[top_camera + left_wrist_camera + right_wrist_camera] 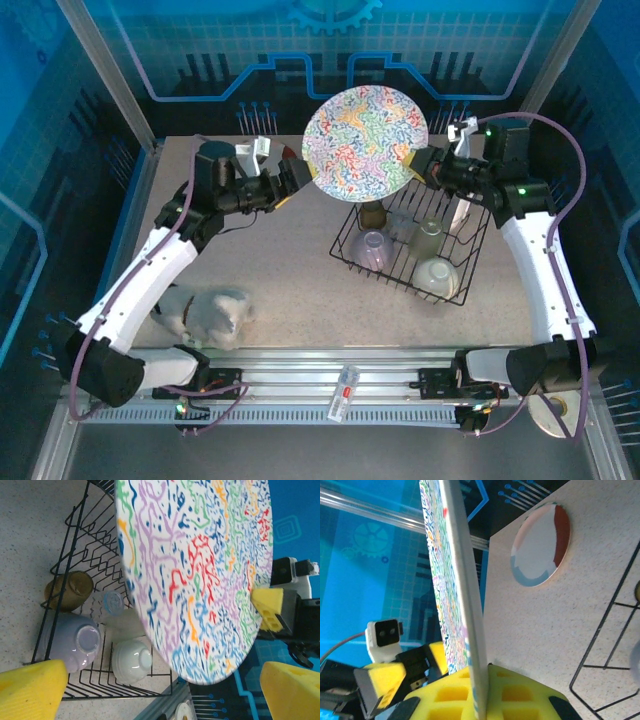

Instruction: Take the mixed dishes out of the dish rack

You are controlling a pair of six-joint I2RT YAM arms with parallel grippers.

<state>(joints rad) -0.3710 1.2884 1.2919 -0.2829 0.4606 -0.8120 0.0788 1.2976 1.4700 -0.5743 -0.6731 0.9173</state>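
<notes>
My right gripper point(415, 163) is shut on the right rim of the patterned plate point(365, 145), holding it tilted in the air above the back left corner of the dish rack point(345, 250). In the right wrist view its yellow pads point(535, 695) pinch the plate's edge point(465, 605). My left gripper point(300, 178) is open at the plate's left rim; its fingers point(32, 692) stand wide apart short of the plate point(200, 575). In the rack lie a lilac bowl point(372, 247), a white bowl point(437, 277), a translucent cup point(428, 237) and a brown cup point(372, 213).
Another plate point(540, 545) lies flat on the table at the back, partly under the left arm point(262, 150). A whitish lump point(215, 310) sits front left. A small bottle point(345, 392) rests on the front rail, and a tape ring point(555, 415) lies at the front right.
</notes>
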